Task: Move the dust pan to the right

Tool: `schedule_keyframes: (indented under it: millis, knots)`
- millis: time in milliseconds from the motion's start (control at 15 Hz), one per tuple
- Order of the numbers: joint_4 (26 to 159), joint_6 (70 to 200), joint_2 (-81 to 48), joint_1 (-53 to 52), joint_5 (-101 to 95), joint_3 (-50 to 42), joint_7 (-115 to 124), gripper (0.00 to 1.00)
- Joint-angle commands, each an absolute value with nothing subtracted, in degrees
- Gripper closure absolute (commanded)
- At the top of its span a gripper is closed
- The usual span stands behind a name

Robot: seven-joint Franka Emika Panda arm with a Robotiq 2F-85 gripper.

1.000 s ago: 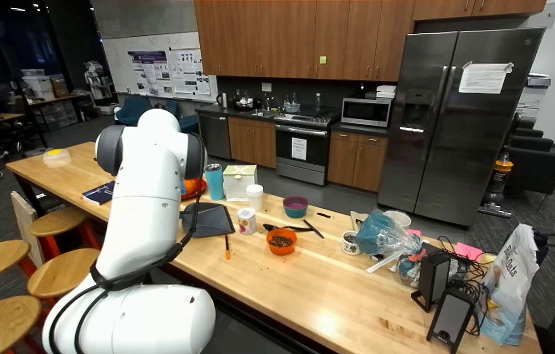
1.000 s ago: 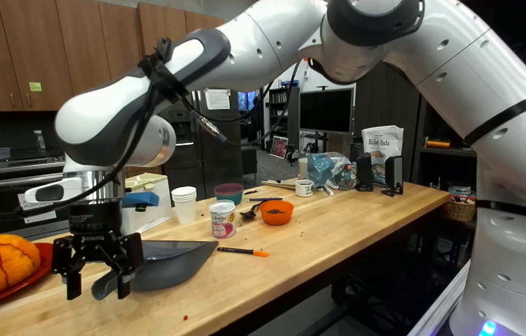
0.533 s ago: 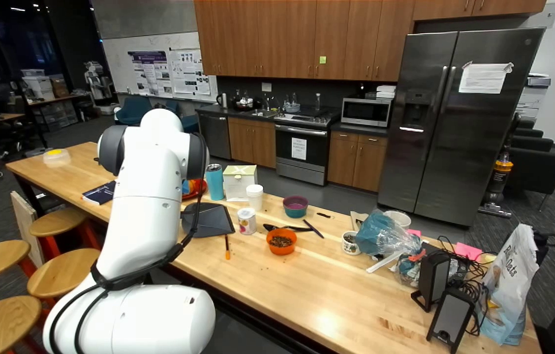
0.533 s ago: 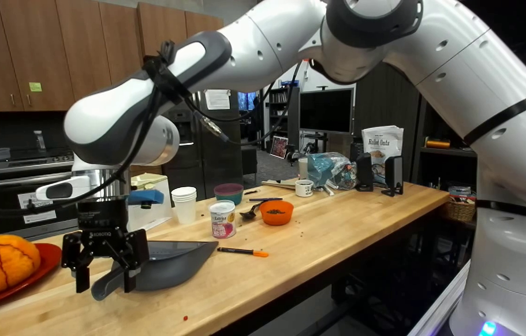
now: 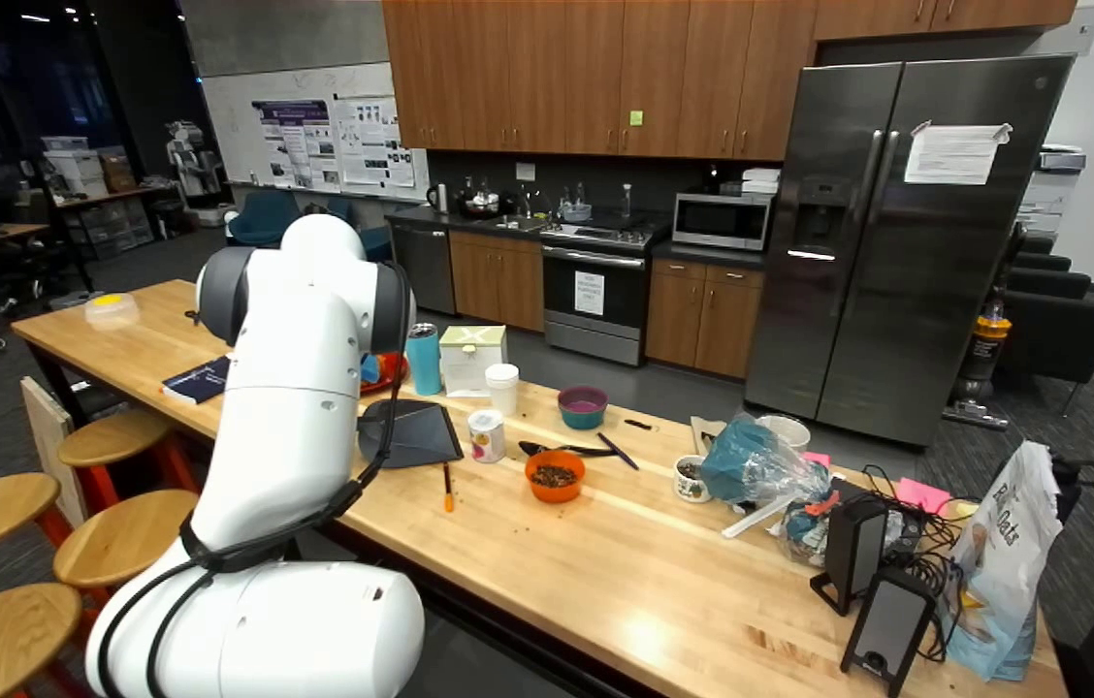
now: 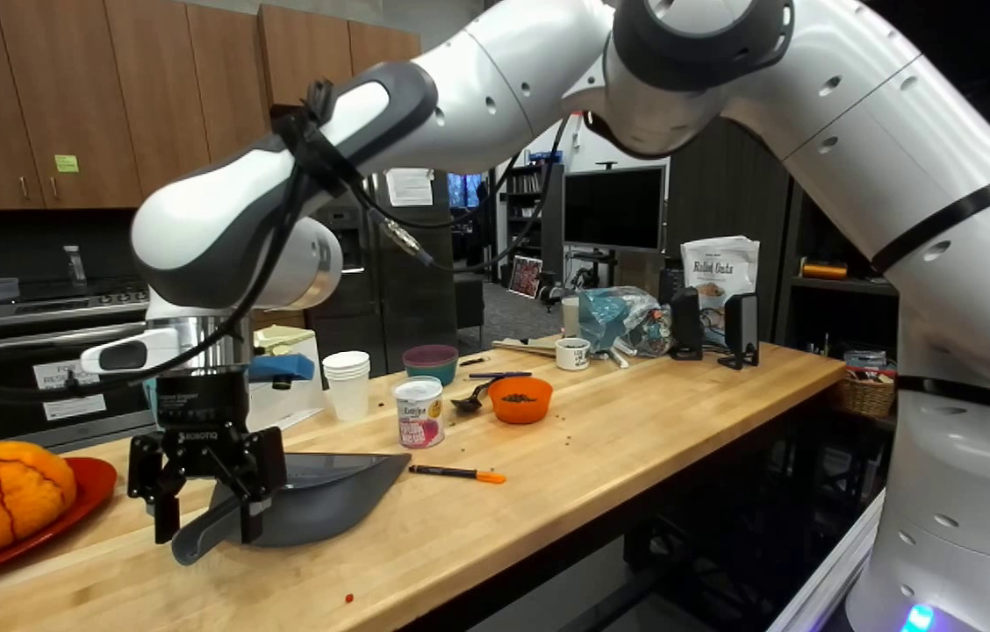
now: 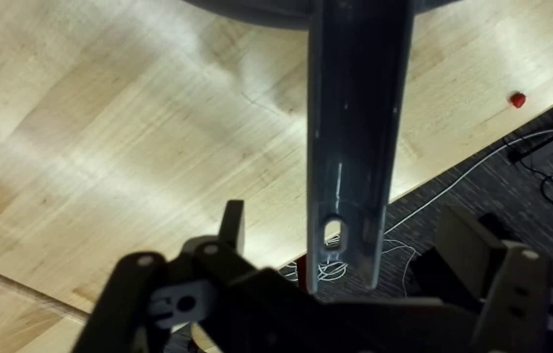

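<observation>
- My hand (image 6: 209,527) slides rightward in an exterior view, now lower left and a touch higher than a second ago, fingers (image 6: 251,524) spread wide.
- The dust pan (image 6: 328,505) hasn't budged! It sits on the tabletop (image 6: 460,527), below and left of centre, scoop to the right.
- Down the middle of the wrist view comes its handle (image 7: 355,122), between my two parted fingers, a gap showing on either side.
- Far left, the rim of the red plate (image 6: 96,491) has come out from behind me.
- The marker (image 6: 457,474), just right of the dust pan, stays put.
- In an exterior view my arm (image 5: 295,417) edges right too, black cable (image 5: 343,496) crossing the dust pan.
</observation>
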State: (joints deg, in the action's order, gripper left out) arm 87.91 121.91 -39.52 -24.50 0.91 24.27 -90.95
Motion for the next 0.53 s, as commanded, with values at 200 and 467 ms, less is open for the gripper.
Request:
schedule_keyframes:
  millis: [200, 467]
  knots:
    - [89.75, 121.62, -37.62, -23.51, 0.34, 24.20, -90.54, 0.52]
    - [90.32, 122.25, -37.29, -23.10, 0.56, 24.26, -90.49, 0.83]
